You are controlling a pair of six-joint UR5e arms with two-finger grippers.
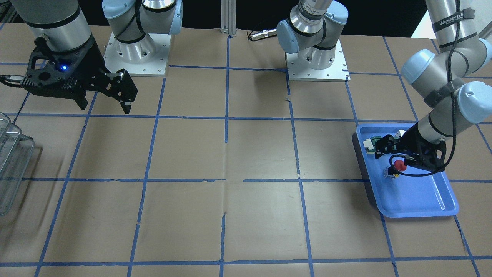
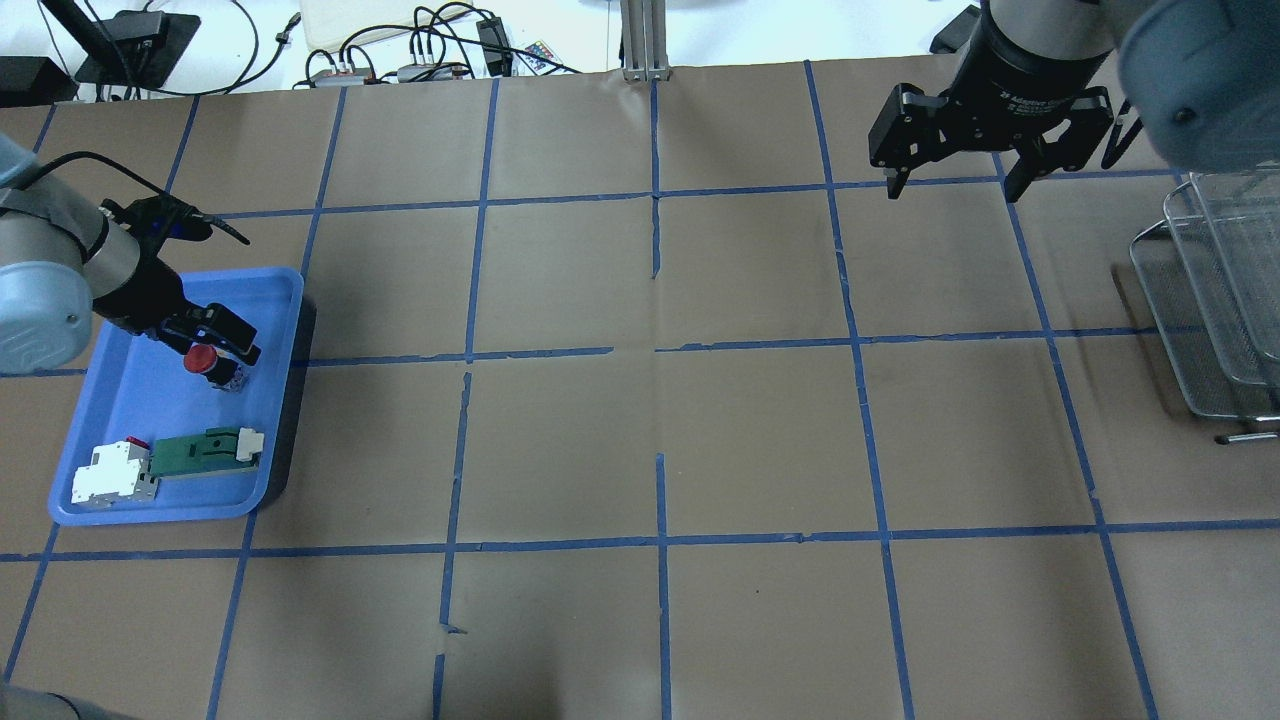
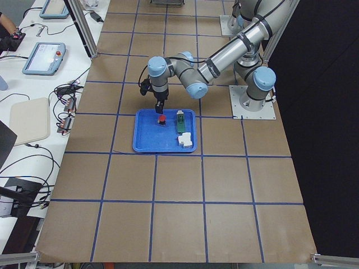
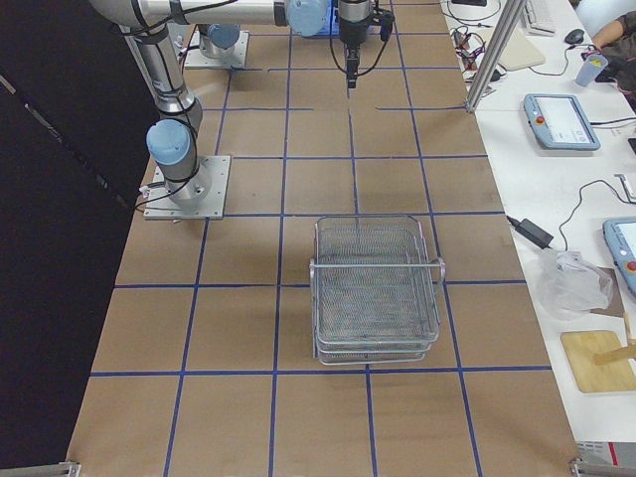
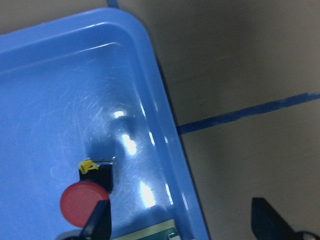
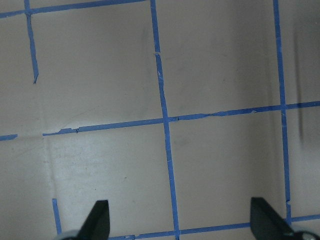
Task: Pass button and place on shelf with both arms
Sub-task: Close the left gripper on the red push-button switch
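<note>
The button [image 2: 200,359] with its red cap stands in the blue tray [image 2: 285,420] at the table's left end. It also shows in the front view [image 1: 400,166] and the left wrist view [image 5: 80,202]. My left gripper [image 2: 222,338] hangs open just over it, and one finger [image 5: 97,220] is right beside the red cap. It holds nothing. My right gripper [image 2: 951,186] is open and empty above bare table near the far right, as the right wrist view [image 6: 180,225] shows. The wire-mesh shelf [image 2: 1215,300] stands at the table's right end, seen whole in the right side view [image 4: 376,288].
A green-and-white flat part [image 2: 205,450] and a white-and-red block [image 2: 110,475] lie at the tray's near end. The brown table carries a grid of blue tape. Cables and boxes [image 2: 420,50] lie beyond the far edge.
</note>
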